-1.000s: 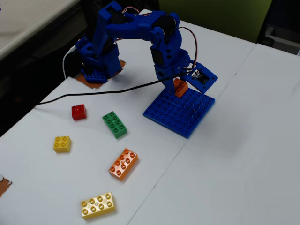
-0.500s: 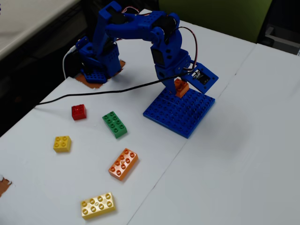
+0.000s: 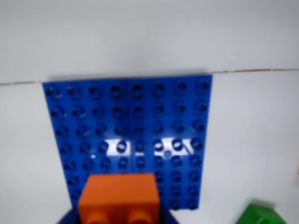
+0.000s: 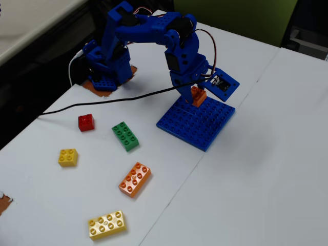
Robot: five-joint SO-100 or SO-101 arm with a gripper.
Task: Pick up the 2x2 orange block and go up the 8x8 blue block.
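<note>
The 2x2 orange block (image 4: 198,96) hangs in my gripper (image 4: 197,95), which is shut on it just above the far edge of the 8x8 blue block (image 4: 197,124). In the wrist view the orange block (image 3: 118,201) fills the bottom edge, studs toward the camera, with blue finger parts on either side. Beyond it the blue baseplate (image 3: 154,112) lies flat on the white table, all its studs bare. Whether the block touches the plate cannot be told.
In the fixed view, left of the plate lie a red square brick (image 4: 86,122), a green brick (image 4: 125,136), a yellow square brick (image 4: 67,157), a long orange brick (image 4: 135,179) and a long yellow brick (image 4: 107,225). A black cable (image 4: 102,102) crosses the table.
The gripper with the orange block is still over the plate's far edge. The loose bricks have not moved.
</note>
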